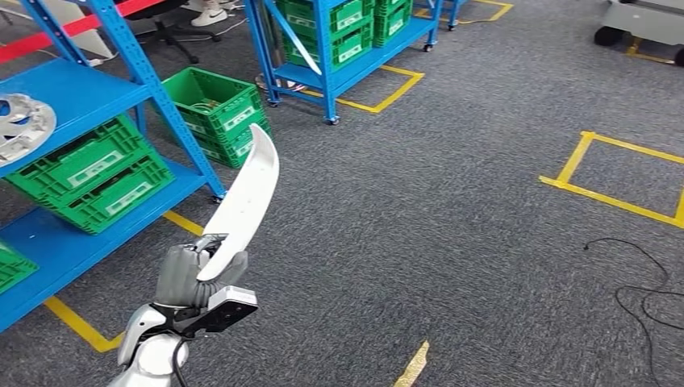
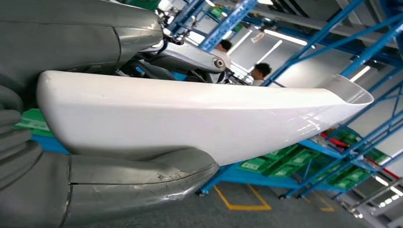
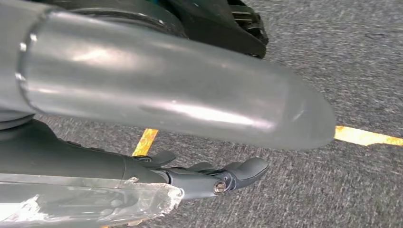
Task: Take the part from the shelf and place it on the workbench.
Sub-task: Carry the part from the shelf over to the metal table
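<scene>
A long, curved white part (image 1: 243, 203) rises up and to the right from my left hand (image 1: 193, 274), which grips its lower end at the lower left of the head view. In the left wrist view the same white part (image 2: 199, 118) sits between the thick grey thumb (image 2: 138, 178) and the fingers on its other side. My right hand (image 3: 199, 142) hangs over the grey carpet with its thumb and dark fingers apart and nothing between them.
A blue shelf (image 1: 72, 97) at the left holds a silver wheel cover (image 1: 22, 125) and green crates (image 1: 93, 173). Another green crate (image 1: 218, 113) stands on the floor, a second blue shelf (image 1: 339, 48) behind it. Yellow floor tape (image 1: 597, 185) and a black cable (image 1: 645, 282) lie right.
</scene>
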Available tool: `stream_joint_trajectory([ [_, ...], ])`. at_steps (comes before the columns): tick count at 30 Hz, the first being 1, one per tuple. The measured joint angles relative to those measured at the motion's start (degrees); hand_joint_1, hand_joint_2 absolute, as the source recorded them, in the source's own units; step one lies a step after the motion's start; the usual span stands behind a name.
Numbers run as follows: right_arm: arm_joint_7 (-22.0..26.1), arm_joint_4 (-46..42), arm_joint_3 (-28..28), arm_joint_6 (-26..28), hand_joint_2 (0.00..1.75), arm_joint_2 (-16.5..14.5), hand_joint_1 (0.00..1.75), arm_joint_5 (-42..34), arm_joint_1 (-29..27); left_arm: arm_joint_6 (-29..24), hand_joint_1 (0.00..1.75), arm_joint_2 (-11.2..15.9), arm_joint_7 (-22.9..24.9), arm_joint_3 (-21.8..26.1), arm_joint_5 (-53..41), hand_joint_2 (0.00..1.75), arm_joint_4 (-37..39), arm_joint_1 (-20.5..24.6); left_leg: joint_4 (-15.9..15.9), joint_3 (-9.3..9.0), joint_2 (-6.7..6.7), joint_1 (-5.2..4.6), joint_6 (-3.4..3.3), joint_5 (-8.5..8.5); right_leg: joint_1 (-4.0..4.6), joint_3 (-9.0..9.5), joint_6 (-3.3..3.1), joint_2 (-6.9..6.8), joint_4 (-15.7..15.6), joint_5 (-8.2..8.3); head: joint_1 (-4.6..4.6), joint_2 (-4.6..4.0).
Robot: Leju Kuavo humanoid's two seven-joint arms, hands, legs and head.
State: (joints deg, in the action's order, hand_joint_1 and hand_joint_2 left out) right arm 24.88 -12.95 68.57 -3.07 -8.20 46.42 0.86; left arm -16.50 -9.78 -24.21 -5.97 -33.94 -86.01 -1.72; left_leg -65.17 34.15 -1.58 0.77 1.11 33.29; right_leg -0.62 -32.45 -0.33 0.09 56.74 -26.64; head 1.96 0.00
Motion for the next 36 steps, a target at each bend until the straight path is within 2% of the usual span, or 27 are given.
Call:
stream_joint_trajectory([
  [1, -0.13, -0.01, 0.00, 0.01, 0.00, 0.00, 0.00, 0.12, 0.04, -0.05, 1.75, 0.08, -0.01, 0.04, 0.01, 1.75, 0.00, -0.28, -3.99, 1.83, 0.67, -0.03, -0.08, 1.76, 0.13, -0.18, -0.19, 0.66, 0.01, 0.11, -0.08, 0.00],
  [2, -0.31, -0.01, 0.00, 0.01, 0.00, 0.00, 0.00, 0.28, 0.03, -0.14, 1.75, 0.15, -0.01, 0.09, -0.03, 1.75, 0.00, -0.59, -6.98, 3.22, 1.00, -0.07, -0.21, 2.68, 0.30, -0.31, -0.31, 1.38, 0.02, 0.19, -0.10, 0.00],
  [3, -0.53, -0.01, 0.00, 0.02, 0.00, 0.00, 0.00, 0.51, -0.04, -0.28, 1.75, 0.19, -0.01, 0.15, -0.07, 1.75, 0.00, -0.87, -8.13, 3.78, 1.16, -0.13, -0.40, 2.46, 0.46, -0.39, -0.38, 2.13, 0.05, 0.26, -0.12, 0.00],
  [4, -0.77, -0.01, 0.00, 0.04, 0.00, 0.00, 0.00, 0.75, -0.14, -0.46, 1.75, 0.21, -0.02, 0.24, -0.10, 1.75, -0.01, -1.10, -7.01, 3.26, 1.31, -0.19, -0.67, 1.13, 0.59, -0.42, -0.40, 2.87, 0.10, 0.31, -0.11, 0.00],
  [5, -1.01, -0.01, 0.00, 0.06, 0.00, 0.00, 0.00, 0.99, -0.21, -0.63, 1.75, 0.22, -0.04, 0.36, -0.08, 1.75, -0.04, -1.27, -3.95, 1.77, 1.72, -0.27, -1.01, -0.96, 0.69, -0.41, -0.38, 3.63, 0.18, 0.34, -0.11, 0.00],
  [7, -1.34, -0.01, 0.00, 0.09, 0.00, -0.02, 0.00, 1.39, -0.19, -0.92, 1.75, 0.21, -0.16, 0.67, 0.09, 1.75, -0.13, -1.49, 3.38, -1.70, 3.92, -0.31, -1.71, -4.38, 0.80, -0.57, -0.22, 5.00, 0.48, 0.40, -0.09, 0.00],
  [9, -1.49, -0.01, 0.00, 0.09, 0.00, -0.03, 0.00, 1.62, -0.09, -1.11, 1.75, 0.17, -0.29, 0.90, 0.25, 1.75, -0.24, -1.72, 7.05, -3.29, 5.43, -0.36, -1.94, -5.08, 0.76, -1.15, 0.29, 6.14, 0.77, 0.60, -0.10, 0.00],
  [11, -1.62, -0.01, 0.00, 0.09, 0.00, -0.02, 0.00, 1.85, -0.25, -1.20, 1.75, 0.04, -0.41, 0.98, 0.28, 1.75, -0.38, -1.90, 7.69, -3.39, 4.71, -0.37, -2.07, -5.07, 0.60, -1.83, 0.97, 6.92, 0.81, 0.86, -0.15, 0.00],
  [12, -1.67, -0.01, 0.00, 0.08, 0.00, -0.01, 0.00, 1.98, -0.38, -1.23, 1.75, -0.04, -0.49, 0.99, 0.28, 1.75, -0.44, -1.95, 7.96, -3.45, 4.14, -0.31, -2.30, -5.28, 0.61, -2.22, 1.24, 6.17, 1.13, 0.65, -0.14, 0.00],
  [13, -1.73, -0.01, 0.00, 0.08, 0.00, -0.01, 0.00, 2.16, -0.43, -1.32, 1.75, -0.12, -0.58, 1.01, 0.27, 1.75, -0.54, -1.99, 8.24, -3.52, 3.48, -0.21, -2.55, -5.48, 0.66, -3.00, 1.50, 4.80, 2.38, -0.18, 0.04, 0.00],
  [15, -1.82, -0.01, 0.00, 0.06, 0.00, 0.00, 0.00, 2.53, -0.24, -1.48, 1.75, -0.19, -0.73, 1.11, 0.23, 1.75, -0.72, -2.24, 8.53, -3.57, 1.97, -0.21, -2.85, -5.65, 0.62, -5.98, 2.03, 1.49, 8.34, -3.50, 0.36, 0.00],
  [16, -1.85, -0.01, -0.01, 0.04, 0.00, 0.00, 0.00, 2.73, -0.10, -1.54, 1.75, -0.19, -0.78, 1.18, 0.20, 1.75, -0.77, -2.41, 8.53, -3.52, 1.16, -0.26, -2.91, -5.65, 0.45, -7.89, 2.32, 0.72, 12.31, -5.34, 0.51, 0.00],
  [17, -1.87, -0.01, -0.01, 0.02, 0.00, 0.00, 0.00, 2.89, -0.01, -1.54, 1.75, -0.19, -0.79, 1.25, 0.12, 1.75, -0.79, -2.58, 8.52, -3.49, 0.34, -0.30, -2.91, -5.63, 0.27, -9.39, 2.58, 0.45, 15.52, -6.50, 0.50, 0.00],
  [18, -1.87, -0.01, -0.02, 0.00, 0.00, 0.00, 0.00, 3.02, 0.00, -1.54, 1.75, -0.19, -0.80, 1.29, 0.04, 1.75, -0.79, -2.71, 8.51, -3.48, -0.44, -0.32, -2.89, -5.60, 0.09, -10.00, 2.80, 0.29, 16.99, -6.67, 0.50, 0.00],
  [19, -1.87, -0.01, -0.02, -0.02, 0.00, 0.01, 0.00, 3.11, -0.04, -1.53, 1.75, -0.19, -0.81, 1.32, -0.03, 1.75, -0.79, -2.79, 8.50, -3.49, -1.16, -0.32, -2.82, -5.55, -0.06, -9.42, 2.97, 0.07, 16.19, -5.79, 0.53, 0.00],
  [21, -1.86, -0.01, -0.02, -0.02, 0.00, 0.05, 0.00, 3.20, -0.08, -1.53, 1.75, -0.19, -0.83, 1.38, -0.13, 1.75, -0.80, -2.83, 8.48, -3.68, -2.42, -0.31, -2.54, -5.37, -0.27, -5.17, 3.13, -1.28, 8.91, -2.36, 0.54, 0.00],
  [23, -1.84, -0.01, -0.02, -0.04, 0.00, 0.09, 0.00, 3.25, 0.11, -1.52, 1.75, -0.18, -0.84, 1.49, -0.23, 1.75, -0.87, -2.84, 8.39, -3.86, -3.43, -0.57, -1.99, -5.13, -0.08, -1.21, 2.77, -2.99, 2.32, -0.53, 0.51, 0.00],
  [24, -1.83, -0.01, -0.02, -0.07, 0.00, 0.09, 0.00, 3.33, 0.18, -1.51, 1.75, -0.16, -0.84, 1.52, -0.31, 1.75, -0.91, -2.85, 8.33, -3.92, -3.85, -0.72, -1.70, -5.06, 0.06, -0.51, 2.45, -3.30, 1.08, -0.42, 0.48, 0.00],
  [26, -1.79, -0.01, -0.02, -0.09, 0.00, 0.09, 0.00, 3.57, 0.13, -1.46, 1.75, -0.14, -0.84, 1.56, -0.56, 1.75, -0.95, -2.86, 8.31, -4.06, -4.67, -0.74, -1.15, -5.01, 0.26, -0.61, 1.65, -2.44, 0.81, -0.38, 0.41, 0.00],
  [27, -1.79, -0.01, -0.02, -0.08, 0.00, 0.09, 0.00, 3.71, 0.02, -1.41, 1.75, -0.14, -0.82, 1.56, -0.72, 1.75, -0.97, -2.85, 8.18, -4.11, -4.42, -0.60, -0.79, -4.76, 0.25, -0.66, 1.29, -1.91, 0.72, -0.27, 0.39, 0.00],
  [29, -1.78, -0.01, -0.02, -0.05, 0.00, 0.09, 0.00, 3.89, -0.04, -1.30, 1.75, -0.11, -0.78, 1.55, -0.99, 1.75, -1.04, -2.86, 5.51, -3.11, -2.12, -0.31, -0.24, -2.60, 0.13, -0.64, 0.51, -0.87, 0.50, -0.02, 0.31, 0.00],
  [31, -1.77, -0.01, -0.02, -0.01, 0.00, 0.09, 0.00, 3.97, 0.10, -1.18, 1.75, 0.01, -0.75, 1.55, -1.11, 1.75, -1.07, -3.06, -1.65, 0.08, 0.46, -0.23, -0.17, 1.30, 0.17, -0.71, 0.00, 0.29, 0.45, 0.15, 0.15, 0.00],
  [32, -1.76, -0.01, -0.02, 0.00, 0.00, 0.09, 0.00, 3.98, 0.15, -1.15, 1.75, 0.08, -0.73, 1.56, -1.15, 1.75, -1.07, -3.20, -5.52, 1.93, 0.91, -0.24, -0.26, 2.81, 0.28, -0.77, -0.12, 0.97, 0.45, 0.19, 0.09, 0.00],
  [33, -1.76, -0.01, -0.02, 0.00, 0.00, 0.09, 0.00, 4.00, 0.15, -1.12, 1.75, 0.14, -0.70, 1.57, -1.22, 1.75, -1.06, -3.33, -8.06, 3.24, 1.09, -0.26, -0.41, 3.35, 0.41, -0.80, -0.21, 1.70, 0.45, 0.23, 0.06, 0.00],
  [34, -1.76, -0.01, -0.02, -0.01, 0.00, 0.09, 0.00, 4.01, 0.11, -1.11, 1.75, 0.18, -0.68, 1.58, -1.31, 1.75, -1.05, -3.41, -8.52, 3.63, 1.19, -0.27, -0.61, 2.70, 0.53, -0.81, -0.25, 2.47, 0.47, 0.27, 0.03, 0.00],
  [35, -1.76, -0.01, -0.02, -0.01, 0.00, 0.09, 0.00, 4.02, 0.07, -1.10, 1.75, 0.21, -0.65, 1.58, -1.39, 1.75, -1.05, -3.44, -6.70, 2.91, 1.39, -0.30, -0.86, 1.00, 0.60, -0.79, -0.26, 3.23, 0.51, 0.30, 0.04, 0.00],
  [36, -1.76, -0.01, -0.02, -0.01, 0.00, 0.09, 0.00, 4.03, 0.06, -1.09, 1.75, 0.24, -0.63, 1.58, -1.46, 1.75, -1.06, -3.45, -3.14, 1.32, 2.00, -0.32, -1.14, -1.32, 0.64, -0.77, -0.24, 3.98, 0.57, 0.34, 0.03, 0.00],
])
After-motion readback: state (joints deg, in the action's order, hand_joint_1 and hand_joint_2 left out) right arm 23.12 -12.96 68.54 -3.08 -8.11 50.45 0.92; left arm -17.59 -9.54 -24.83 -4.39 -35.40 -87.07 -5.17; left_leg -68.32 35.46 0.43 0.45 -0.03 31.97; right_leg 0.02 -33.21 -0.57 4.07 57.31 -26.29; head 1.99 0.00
